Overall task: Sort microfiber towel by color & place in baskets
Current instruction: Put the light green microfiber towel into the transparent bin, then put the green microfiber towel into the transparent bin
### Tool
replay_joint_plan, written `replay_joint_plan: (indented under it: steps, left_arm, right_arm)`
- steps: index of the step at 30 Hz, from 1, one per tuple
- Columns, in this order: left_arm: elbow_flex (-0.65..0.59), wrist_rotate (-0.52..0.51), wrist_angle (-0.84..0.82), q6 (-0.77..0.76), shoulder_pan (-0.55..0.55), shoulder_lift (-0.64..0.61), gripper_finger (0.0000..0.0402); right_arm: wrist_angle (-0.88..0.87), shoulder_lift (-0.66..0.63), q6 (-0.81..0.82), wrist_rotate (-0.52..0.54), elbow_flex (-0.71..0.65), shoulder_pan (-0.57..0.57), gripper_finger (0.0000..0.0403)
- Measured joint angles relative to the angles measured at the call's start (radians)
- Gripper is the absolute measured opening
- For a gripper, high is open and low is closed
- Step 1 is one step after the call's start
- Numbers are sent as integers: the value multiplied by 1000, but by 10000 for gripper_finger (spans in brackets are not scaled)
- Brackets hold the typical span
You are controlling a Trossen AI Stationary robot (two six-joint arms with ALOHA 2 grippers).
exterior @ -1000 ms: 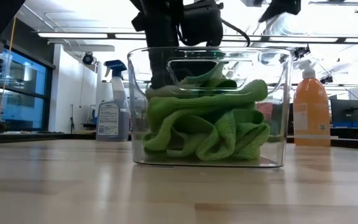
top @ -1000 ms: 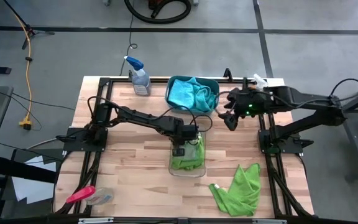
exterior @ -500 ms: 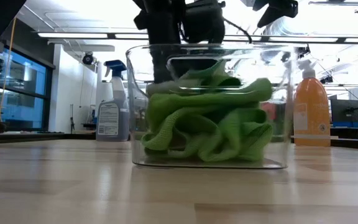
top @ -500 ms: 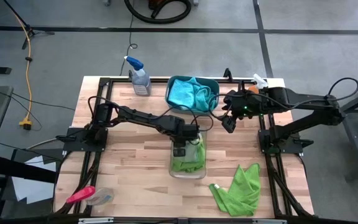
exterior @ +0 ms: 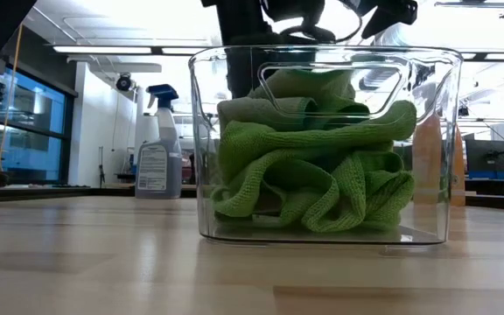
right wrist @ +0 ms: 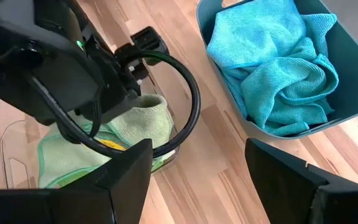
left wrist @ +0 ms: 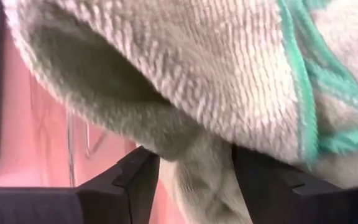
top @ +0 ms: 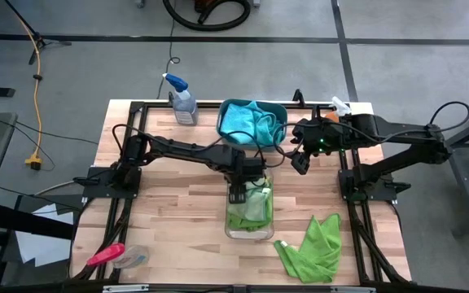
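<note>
Seen from above, a wooden tabletop (top: 177, 220) carries two baskets. An opaque teal-blue tub with rounded corners (top: 253, 122) sits at the far edge holding turquoise microfiber towels (top: 247, 120). A clear, narrow plastic bin (top: 249, 210) sits nearer the middle with lime green microfiber towels (top: 249, 207) inside. The left claw (top: 239, 194) reaches down into the clear bin's far end. The right claw (top: 300, 159) hangs in the air just beside the teal tub. One loose lime green towel (top: 313, 247) lies spread on the tabletop near the front right corner, its long axis running from the front edge up toward the right arm's base. It lies well nearer the right arm than the left, toward the front of the table from the right claw.

At tabletop level, the clear bin (exterior: 322, 144) fills the middle, packed with crumpled green cloth (exterior: 313, 166). Dark arm parts enter from above; whose they are cannot be told here.

From the left wrist, pale green towelling (left wrist: 185, 81) presses close, and a fold hangs between the dark fingers (left wrist: 123, 186), which stand partly apart, letting it go.

From the right wrist, the right arm's own fingers (right wrist: 129, 174) stand wide apart with nothing between them. Beyond them are the teal tub (right wrist: 241, 118) with its turquoise towels (right wrist: 272, 62), and the left arm over the clear bin (right wrist: 17, 146).
</note>
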Motion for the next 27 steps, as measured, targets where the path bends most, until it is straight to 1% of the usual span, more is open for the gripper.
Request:
replay_joint_plan:
  steps: [6, 12, 17, 19, 22, 27]
  left_arm:
    - [80, 12, -135, -29, 0, -2, 198]
    - [145, 12, -232, -34, 0, -2, 198]
    - [210, 12, -344, -34, 0, -2, 198]
    - [214, 12, -368, -34, 2, -23, 198]
    - [215, 5, -354, -34, 2, -89, 198]
    - [194, -82, -228, -52, 2, -245, 198]
  right_arm:
    - [0, 0, -23, 0, 0, 0, 256]
    - [0, 0, -39, 0, 0, -2, 256]
    - [0, 0, -39, 0, 0, -2, 256]
    - [0, 0, -46, 0, 0, -2, 256]
    - [0, 0, -46, 0, 0, -2, 256]
    - [17, 0, -47, 1, 0, -2, 256]
